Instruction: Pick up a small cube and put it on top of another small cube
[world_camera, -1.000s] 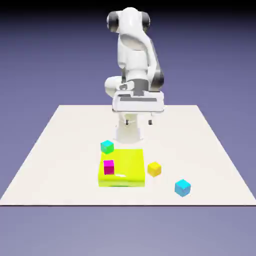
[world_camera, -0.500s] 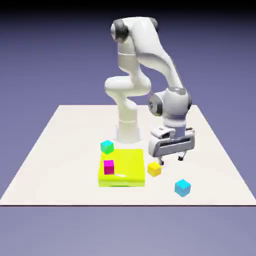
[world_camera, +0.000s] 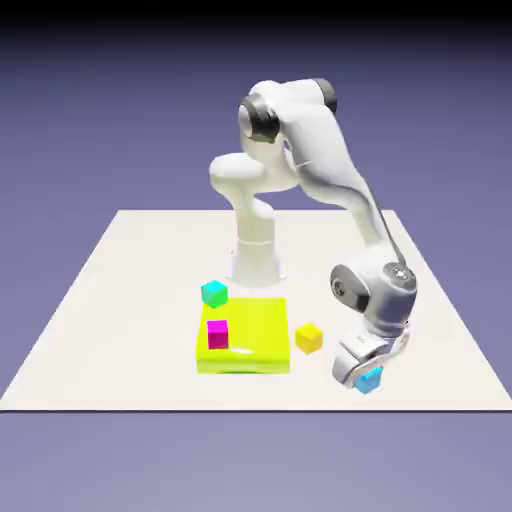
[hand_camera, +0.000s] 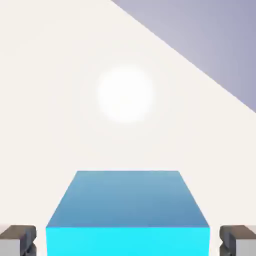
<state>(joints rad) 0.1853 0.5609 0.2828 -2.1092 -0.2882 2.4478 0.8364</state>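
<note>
At the exterior view's lower right, the white two-finger gripper (world_camera: 366, 377) is straddling the small sky-blue cube (world_camera: 371, 380) on the pale table (world_camera: 120, 300), fingers (hand_camera: 18, 239) spread clear of its sides.

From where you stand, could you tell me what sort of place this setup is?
It looks like a rendered simulation tabletop for cube stacking, not a real room: a plain white table before an empty blue-violet backdrop, flat-coloured blocks such as the sky-blue cube and yellow slab, and a lone white arm whose gripper is down at the cube.
</note>
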